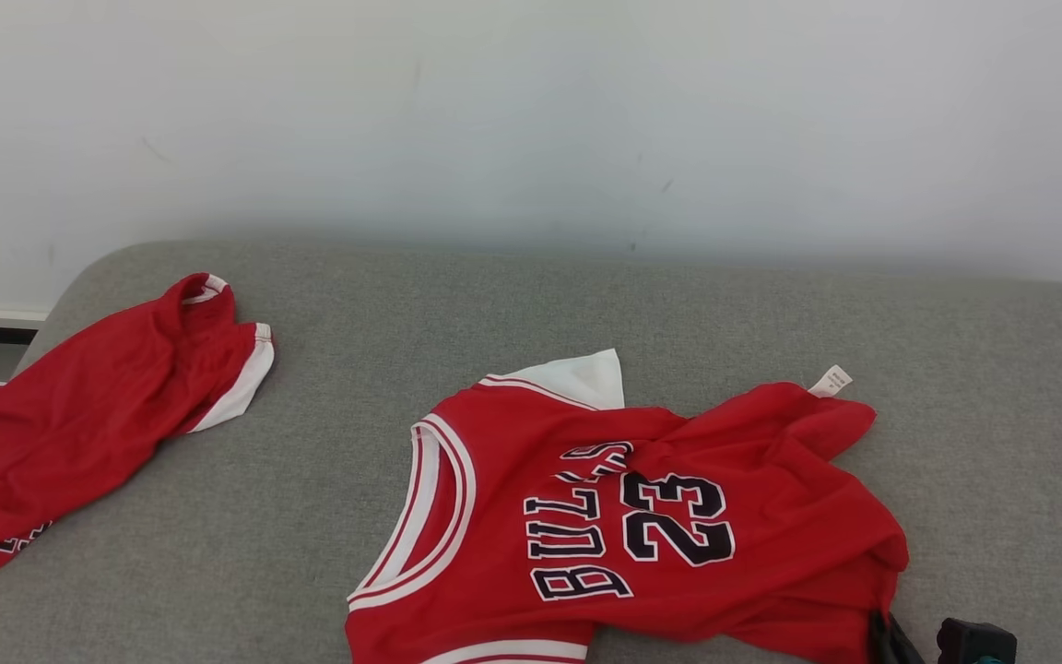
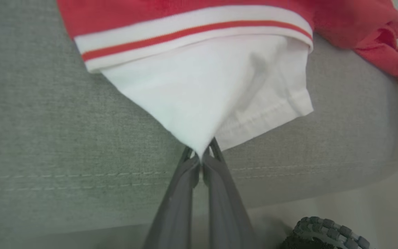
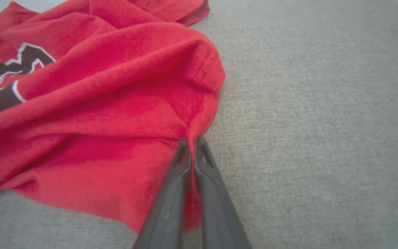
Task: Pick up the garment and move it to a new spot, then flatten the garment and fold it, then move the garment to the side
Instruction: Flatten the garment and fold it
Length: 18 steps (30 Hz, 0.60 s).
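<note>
Head view: the jersey (image 1: 642, 526) is lying rumpled at the near middle of the grey cushion (image 1: 531, 304), so I'm guessing it's only getting grabbed, nothing moved, flattened or folded yet. Left wrist: the left pincer (image 2: 200, 155) is pinching shut on its white sleeve (image 2: 202, 90). Right wrist: the right pincer (image 3: 192, 147) is clamping a red hem fold (image 3: 199, 114).

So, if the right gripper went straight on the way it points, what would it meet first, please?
The right gripper, shut on the jersey, would likely push into its bunched red fold ahead.
</note>
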Available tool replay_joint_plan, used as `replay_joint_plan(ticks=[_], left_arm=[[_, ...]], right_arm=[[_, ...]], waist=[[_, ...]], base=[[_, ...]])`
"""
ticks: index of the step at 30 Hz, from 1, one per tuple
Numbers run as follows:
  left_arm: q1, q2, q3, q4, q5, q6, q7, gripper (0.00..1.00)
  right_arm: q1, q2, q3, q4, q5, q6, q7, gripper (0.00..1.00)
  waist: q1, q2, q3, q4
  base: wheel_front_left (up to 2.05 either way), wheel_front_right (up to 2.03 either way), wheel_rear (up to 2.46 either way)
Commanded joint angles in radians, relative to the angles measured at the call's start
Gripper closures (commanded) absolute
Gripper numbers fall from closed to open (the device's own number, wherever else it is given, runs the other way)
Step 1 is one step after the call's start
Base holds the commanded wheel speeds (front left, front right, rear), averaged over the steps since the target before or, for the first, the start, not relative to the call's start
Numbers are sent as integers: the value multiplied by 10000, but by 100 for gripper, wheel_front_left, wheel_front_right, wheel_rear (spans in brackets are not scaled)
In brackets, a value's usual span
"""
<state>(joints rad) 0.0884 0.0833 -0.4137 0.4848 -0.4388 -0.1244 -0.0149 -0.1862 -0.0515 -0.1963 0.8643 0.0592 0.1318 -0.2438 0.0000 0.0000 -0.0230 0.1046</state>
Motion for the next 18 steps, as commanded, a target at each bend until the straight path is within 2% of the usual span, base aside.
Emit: replay_joint_plan(ticks=[1,9,13,18], left_arm=[[266,-437,-94,153,-204,-14,-178,100],[114,72,718,-1169,-686,145,-678,100],[24,241,853,-2117,-889,182,-398,100],[-836,551,908,-3091,-1212,99,327,100]], right_arm=[[-94,-11,-40,56,105,-23,-83,100],[3,-77,-45,-803,662,-23,-218,100],[173,-79,282,-1335,1036,-23,-180,100],[-301,-288,889,-1951,1492,-23,451,100]], waist=[[0,0,-62,63],[0,0,-185,197],[0,0,-176,175],[0,0,-23,63]], base=[[0,0,0],[0,0,0],[0,0,0],[0,0,0]])
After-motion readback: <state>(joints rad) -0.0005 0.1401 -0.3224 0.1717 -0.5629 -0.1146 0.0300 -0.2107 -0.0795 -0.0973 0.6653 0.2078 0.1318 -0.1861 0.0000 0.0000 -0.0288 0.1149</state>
